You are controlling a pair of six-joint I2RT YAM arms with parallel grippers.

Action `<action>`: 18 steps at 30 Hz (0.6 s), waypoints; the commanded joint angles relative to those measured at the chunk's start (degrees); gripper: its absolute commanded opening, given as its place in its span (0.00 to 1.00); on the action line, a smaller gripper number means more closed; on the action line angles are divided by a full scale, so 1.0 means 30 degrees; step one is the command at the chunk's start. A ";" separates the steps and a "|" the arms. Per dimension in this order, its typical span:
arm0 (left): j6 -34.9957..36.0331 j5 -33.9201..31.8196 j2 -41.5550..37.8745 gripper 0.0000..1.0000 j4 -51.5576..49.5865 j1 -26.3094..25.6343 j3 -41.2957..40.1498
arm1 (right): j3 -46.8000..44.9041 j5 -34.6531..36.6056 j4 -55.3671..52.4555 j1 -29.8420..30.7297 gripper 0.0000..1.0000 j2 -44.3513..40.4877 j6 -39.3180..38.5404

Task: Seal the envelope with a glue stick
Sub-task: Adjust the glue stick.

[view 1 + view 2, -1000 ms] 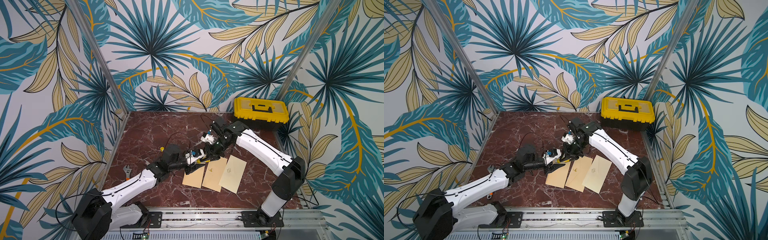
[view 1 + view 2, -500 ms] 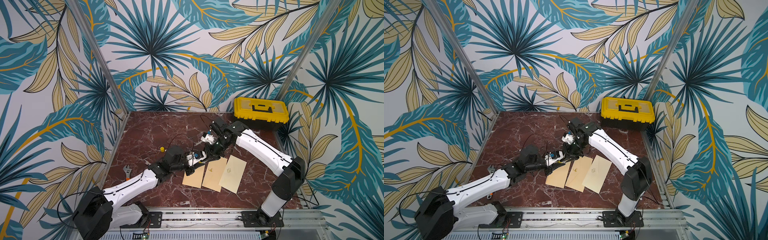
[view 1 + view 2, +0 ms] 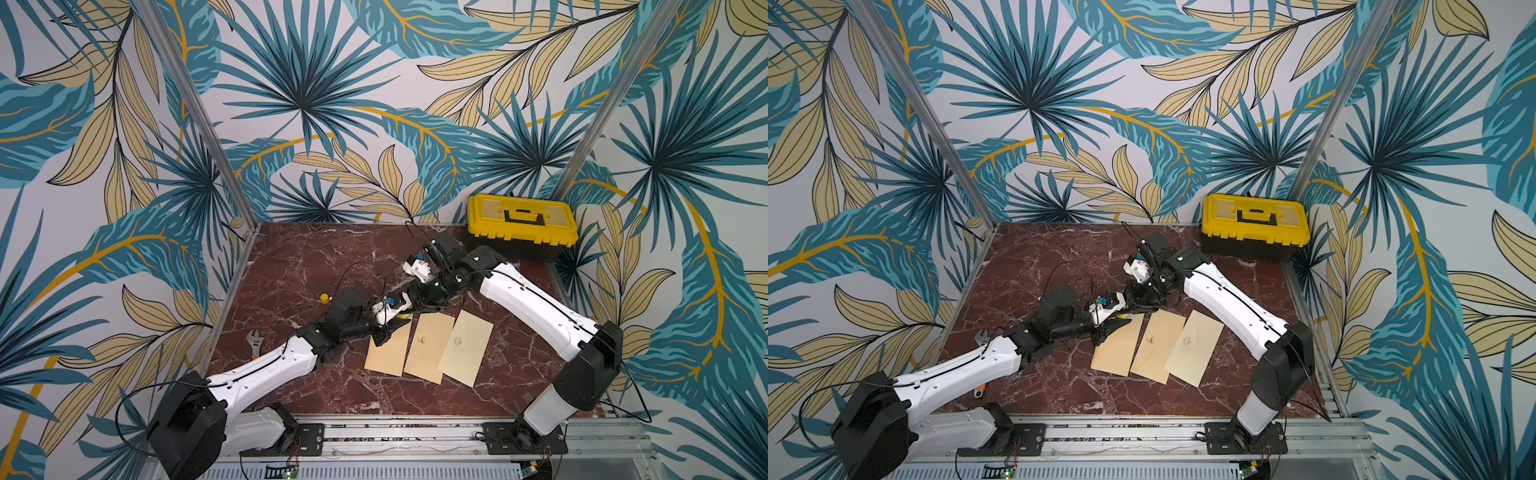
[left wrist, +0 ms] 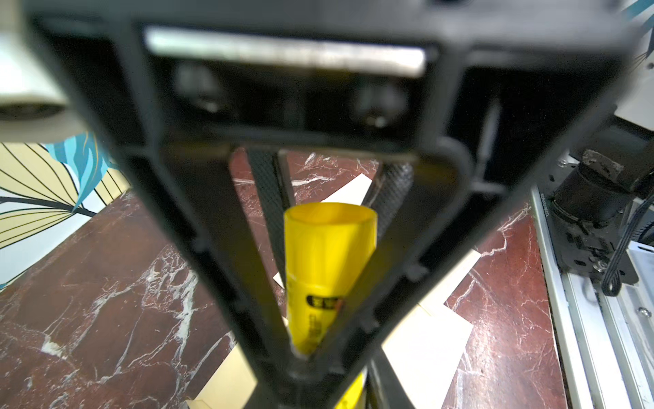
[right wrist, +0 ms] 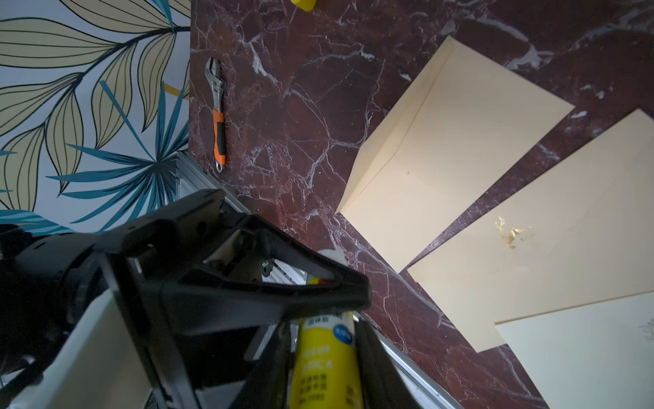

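1. Two grippers met at one glue stick (image 4: 329, 255), held between them above the far end of the envelope (image 3: 388, 349) nearest the left arm.
2. The left gripper (image 4: 304, 357) was clamped on the stick's labelled end, its two fingers pinched around the tube.
3. The right gripper (image 5: 325, 340) had its ribbed fingers (image 4: 394, 187) close along both sides of the stick's other end. Whether they pressed the tube or stood just off it could not be told.
4. Beside that envelope lay a middle envelope (image 3: 428, 347) with a small gold deer mark and a third envelope (image 3: 465, 353). All three were flat on the marble table (image 3: 311, 257), fanned side by side.
5. A small yellow cap (image 3: 324, 297) sat on the table, apart from the stick, just beyond the left arm's wrist.
6. An orange-handled wrench (image 5: 217, 113) lay near the table edge on the left arm's side.
7. A shut yellow toolbox (image 3: 521, 226) stood in the far corner on the right arm's side.
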 commanded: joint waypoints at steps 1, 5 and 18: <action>-0.0286 0.0090 0.0297 0.09 0.0328 -0.0421 0.0624 | -0.0647 0.0224 0.2333 0.0062 0.36 -0.1040 0.0184; -0.0367 -0.0112 0.0368 0.08 0.0475 -0.0575 0.0698 | -0.0679 0.0200 0.2198 0.0073 0.39 -0.1374 0.0189; -0.0315 -0.0562 0.0229 0.08 0.1026 -0.0772 0.0521 | -0.0770 0.1090 0.0908 0.0068 0.40 -0.1698 0.0640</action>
